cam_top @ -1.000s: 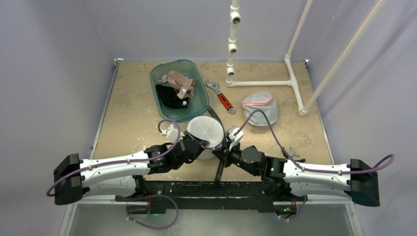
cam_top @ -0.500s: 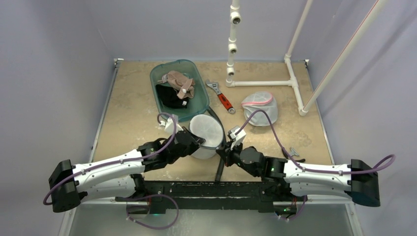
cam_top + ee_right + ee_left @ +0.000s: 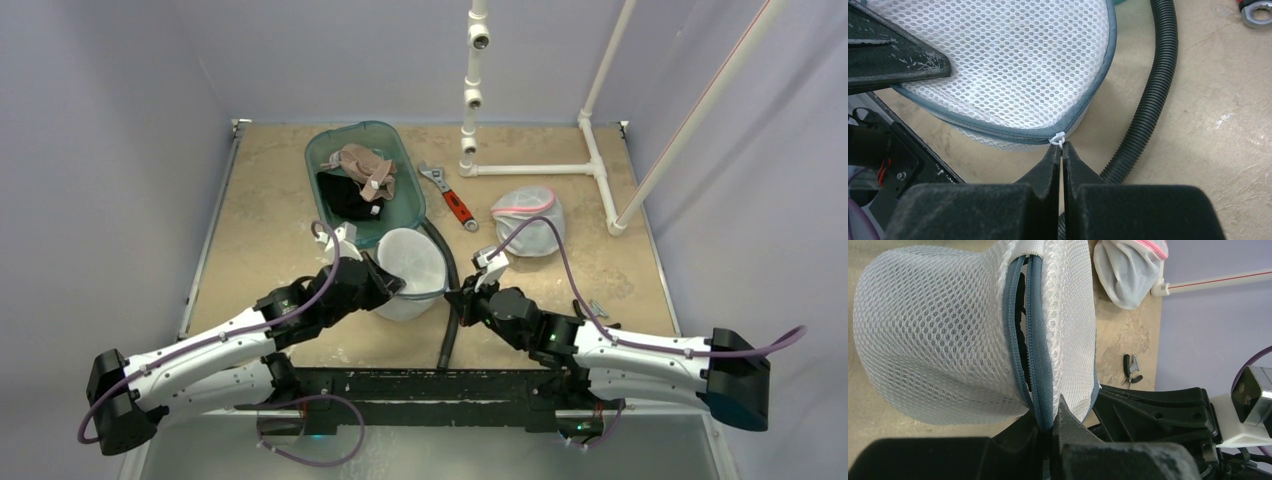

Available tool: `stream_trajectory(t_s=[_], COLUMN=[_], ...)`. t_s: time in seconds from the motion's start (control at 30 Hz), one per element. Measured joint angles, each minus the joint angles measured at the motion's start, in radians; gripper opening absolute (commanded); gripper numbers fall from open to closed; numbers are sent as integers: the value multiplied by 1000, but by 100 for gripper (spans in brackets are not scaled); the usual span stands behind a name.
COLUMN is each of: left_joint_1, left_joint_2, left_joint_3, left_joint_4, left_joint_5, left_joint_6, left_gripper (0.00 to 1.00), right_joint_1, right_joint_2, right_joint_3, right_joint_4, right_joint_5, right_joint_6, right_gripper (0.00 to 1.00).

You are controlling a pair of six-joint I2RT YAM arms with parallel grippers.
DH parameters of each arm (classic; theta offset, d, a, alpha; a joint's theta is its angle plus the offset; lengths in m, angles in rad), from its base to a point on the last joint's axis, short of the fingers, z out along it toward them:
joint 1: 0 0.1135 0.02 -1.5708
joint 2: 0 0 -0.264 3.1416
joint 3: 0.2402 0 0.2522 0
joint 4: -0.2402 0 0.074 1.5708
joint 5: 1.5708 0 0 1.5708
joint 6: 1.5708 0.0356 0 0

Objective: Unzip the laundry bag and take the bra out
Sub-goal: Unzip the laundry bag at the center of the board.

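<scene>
The laundry bag [image 3: 408, 262] is a white mesh drum with a grey-blue zipper [image 3: 1034, 340], standing mid-table between both arms. My left gripper [image 3: 385, 285] [image 3: 1050, 426] is shut on the bag's zipper edge at its left side. My right gripper [image 3: 458, 298] [image 3: 1060, 146] is shut on the small white zipper pull [image 3: 1058, 137] at the bag's right side. In the left wrist view the zipper gapes a little and something dark shows inside [image 3: 1021, 315]. The bra is hidden in the bag.
A black corrugated hose [image 3: 450, 300] curls past the bag's right side. Behind stand a teal bin [image 3: 400, 150] with beige and black garments, a red-handled wrench [image 3: 452, 200], a second mesh bag [image 3: 528, 220] and a white pipe frame [image 3: 530, 170]. A small clip [image 3: 597, 310] lies right.
My left gripper has gone from open to shut on the bag's zipper edge, and that arm has reached further forward. The bag has shifted slightly back and left. The right gripper has stayed shut.
</scene>
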Motion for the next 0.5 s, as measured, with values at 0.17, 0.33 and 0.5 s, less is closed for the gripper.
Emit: stream_trajectory(t_s=[0.17,0.33,0.5], left_joint_1=[39,86,99], left_joint_2=[6,60,100], left_joint_3=[0,5,13], left_joint_4=[9,58,78], left_joint_5=[64,111,154], left_joint_6=[96,195,205], left_gripper=[41,80,82], right_joint_1=[-1,-13,-14], right_joint_2=[-19,-112,-111], right_joint_3=[-8,-71,-77], right_joint_4=[3,-5,-11], right_joint_5=[-13,-12,-20], right_joint_6=[0,-12,-14], right_gripper=[0,0,0])
